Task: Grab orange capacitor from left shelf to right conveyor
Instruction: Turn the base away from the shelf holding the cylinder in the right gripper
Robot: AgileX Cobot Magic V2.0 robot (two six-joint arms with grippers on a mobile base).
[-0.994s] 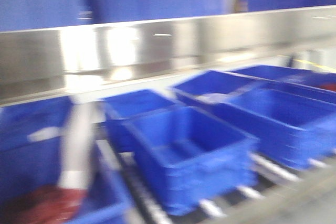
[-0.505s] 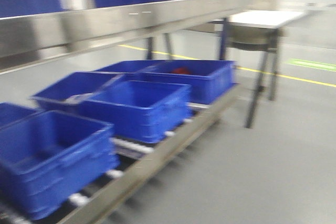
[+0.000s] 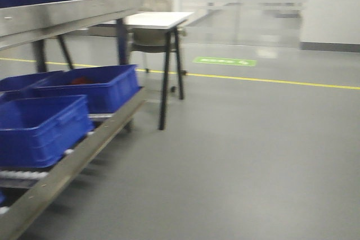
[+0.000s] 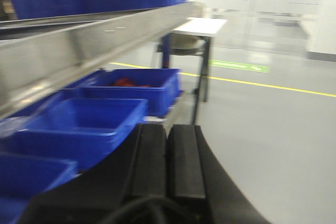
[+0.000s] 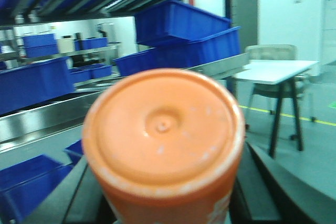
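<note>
— How many blue bins (image 4: 79, 124) does the left wrist view show on the lower level?
— At least five.
— And what else?
— One table (image 3: 154, 19), one chair (image 3: 149, 37), one yellow floor line (image 3: 270, 81), one green floor marking (image 3: 224, 60) and one black gripper.

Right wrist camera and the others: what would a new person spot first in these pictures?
The orange capacitor fills the right wrist view, its round end facing the camera, clamped in the right gripper. In the front view, bright blue bins sit low on the left, under the shiny steel shelf. A wide grey floor stretches away to the right.
</note>
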